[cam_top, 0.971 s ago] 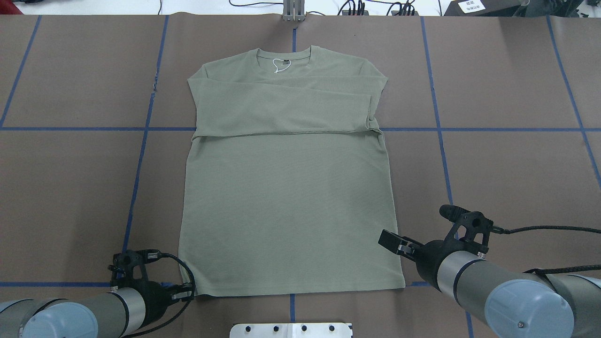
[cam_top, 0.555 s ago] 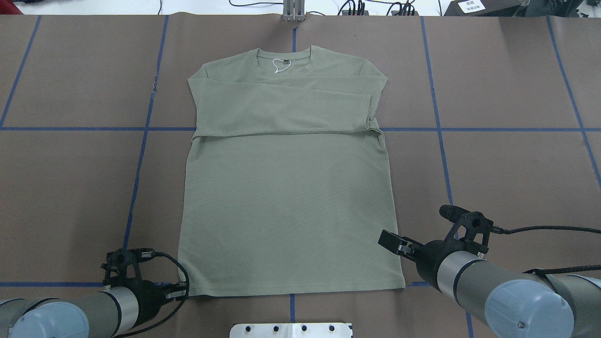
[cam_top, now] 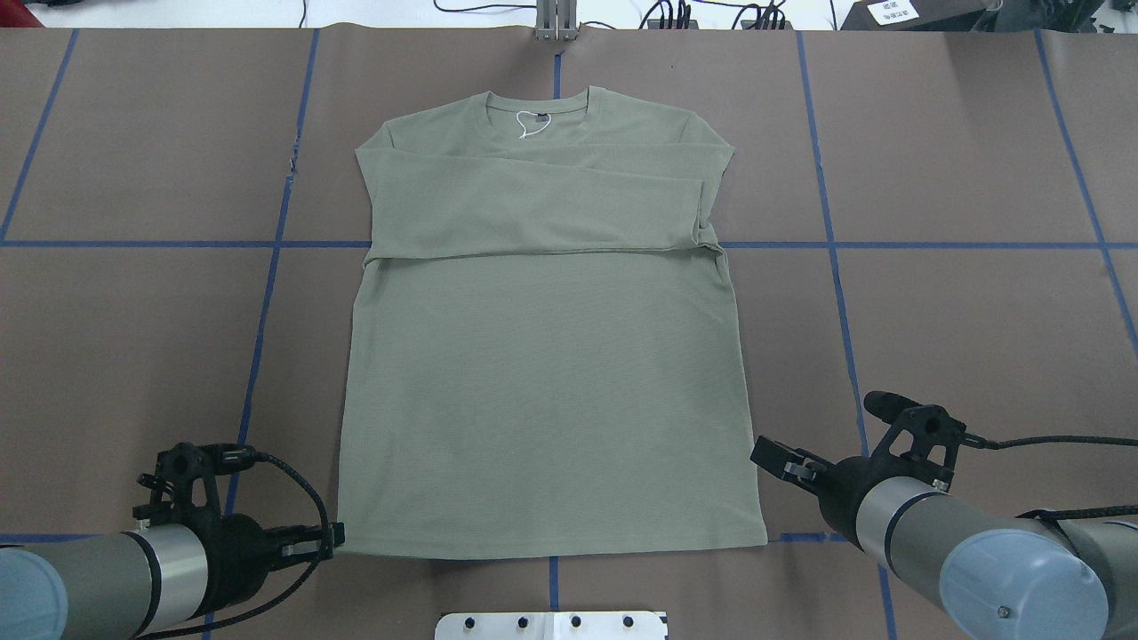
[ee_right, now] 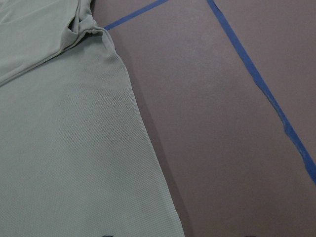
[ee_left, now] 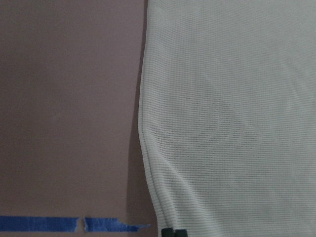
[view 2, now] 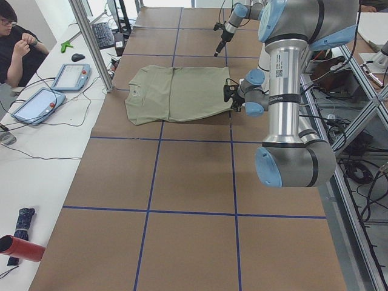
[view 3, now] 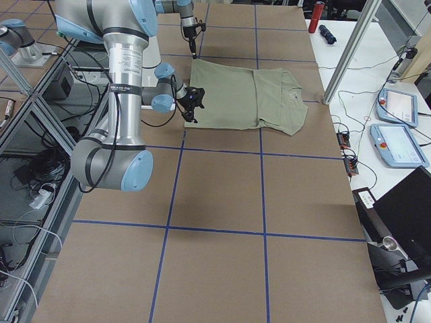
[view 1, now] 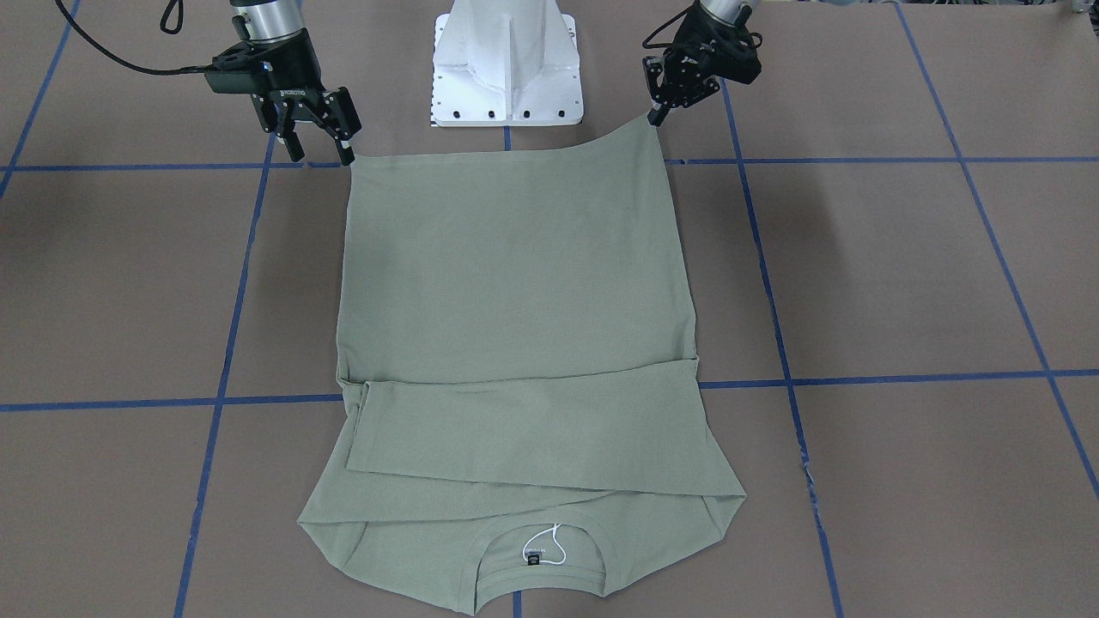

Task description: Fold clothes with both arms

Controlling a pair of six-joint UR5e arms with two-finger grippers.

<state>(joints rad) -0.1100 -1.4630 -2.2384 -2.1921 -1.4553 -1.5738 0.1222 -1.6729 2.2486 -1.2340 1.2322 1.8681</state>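
Sleeves (cam_top: 533, 204) lie folded across the shirt (cam_top: 542, 382), which is flat ahead of both grippers; the hem-to-collar fold is not yet done. Left gripper (view 1: 655, 116) seems pinched on the hem corner (view 1: 646, 122) at its tips. Right gripper (view 1: 322, 151), spread, hovers just beside the other corner.

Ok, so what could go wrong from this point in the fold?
1. Only the left gripper seems clamped on the shirt, at one hem corner that looks pulled up; lifting now would likely skew the hem.
2. The right gripper is open beside the other corner, off the cloth; it may close on nothing.
3. The sleeves lie loose across the chest and could slip if the shirt drags.
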